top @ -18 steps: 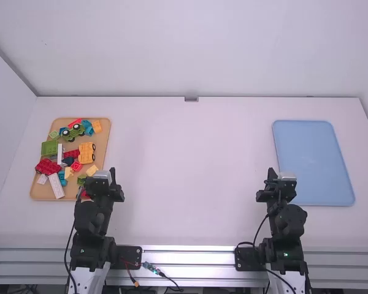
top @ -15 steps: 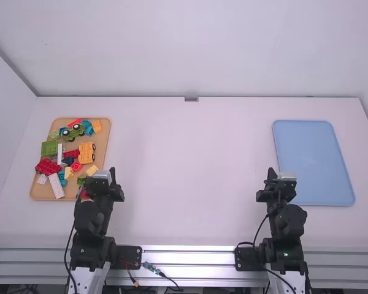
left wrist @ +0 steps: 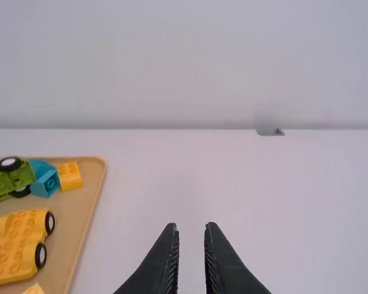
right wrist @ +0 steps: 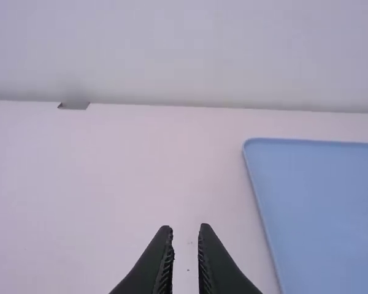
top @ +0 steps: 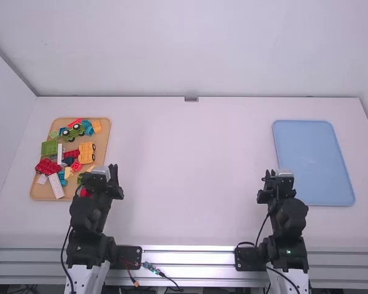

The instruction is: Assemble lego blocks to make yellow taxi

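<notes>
My left gripper (top: 104, 171) is over the near right part of the tan tray of blocks; in the left wrist view that gripper (left wrist: 191, 228) stands open with nothing between its fingers. My right gripper (top: 276, 177) is left of the blue tray's near corner; in the right wrist view the gripper (right wrist: 186, 230) is open and holds nothing. A yellow wheeled base (top: 86, 153) lies on the tray, also seen as the yellow base (left wrist: 21, 245) in the left wrist view. Small yellow blocks lie around it, one yellow block (left wrist: 70, 176) at the far corner.
The tan tray (top: 34, 191) at the left also holds a green wheeled piece (top: 73, 132), a red piece (top: 48, 166), a white block (top: 56, 186) and several others. A blue tray (top: 313, 162) lies at the right. A wall stands behind the table.
Both arms have shifted slightly: the left gripper is a little farther up and right in the high view, and the right arm's links have moved slightly to the right.
</notes>
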`<state>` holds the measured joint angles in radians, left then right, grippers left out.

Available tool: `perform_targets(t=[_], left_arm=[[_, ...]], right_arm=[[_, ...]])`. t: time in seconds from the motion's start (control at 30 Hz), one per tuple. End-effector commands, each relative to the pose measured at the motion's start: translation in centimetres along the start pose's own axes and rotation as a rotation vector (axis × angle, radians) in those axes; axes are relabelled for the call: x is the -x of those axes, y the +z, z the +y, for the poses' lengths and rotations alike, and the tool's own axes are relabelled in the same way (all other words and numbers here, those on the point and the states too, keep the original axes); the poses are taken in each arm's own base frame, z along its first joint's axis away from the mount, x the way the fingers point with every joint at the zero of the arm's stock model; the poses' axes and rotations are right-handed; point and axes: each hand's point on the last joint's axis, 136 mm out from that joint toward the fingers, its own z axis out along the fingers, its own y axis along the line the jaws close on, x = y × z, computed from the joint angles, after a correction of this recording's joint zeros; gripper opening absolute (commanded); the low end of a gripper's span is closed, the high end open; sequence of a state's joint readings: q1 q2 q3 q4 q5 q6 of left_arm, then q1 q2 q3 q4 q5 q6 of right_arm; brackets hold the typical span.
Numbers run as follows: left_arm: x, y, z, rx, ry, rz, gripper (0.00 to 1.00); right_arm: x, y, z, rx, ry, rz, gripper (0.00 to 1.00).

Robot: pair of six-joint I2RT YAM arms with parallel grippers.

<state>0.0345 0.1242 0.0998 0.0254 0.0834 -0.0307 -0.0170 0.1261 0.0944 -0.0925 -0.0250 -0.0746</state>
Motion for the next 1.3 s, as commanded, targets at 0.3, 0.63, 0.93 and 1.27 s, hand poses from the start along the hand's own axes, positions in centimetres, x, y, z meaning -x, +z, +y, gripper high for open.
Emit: perform_targets(t=[0.3, 0.63, 0.93, 1.27], left_arm=[[6.5, -0.1, -1.1, -0.057, 0.005, -0.106, 0.24], [11.3, 0.4, -3.2, -0.174, 0.022, -0.142, 0.39], [13.4, 2.7, -2.4, -0.138, 0.015, -0.123, 0.56], [9.6, 6.4, -1.9, -0.131, -0.009, 0.014, 0.75]], right_arm=[[6.8, -0.7, -0.8, -0.022, -0.007, -0.129, 0.23], [12.8, -0.9, 0.0, 0.017, -0.017, -0.235, 0.36], [17.6, -0.2, -1.0, -0.007, -0.017, -0.263, 0.52], [17.3, 3.5, -1.0, 0.002, -0.012, -0.163, 0.72]])
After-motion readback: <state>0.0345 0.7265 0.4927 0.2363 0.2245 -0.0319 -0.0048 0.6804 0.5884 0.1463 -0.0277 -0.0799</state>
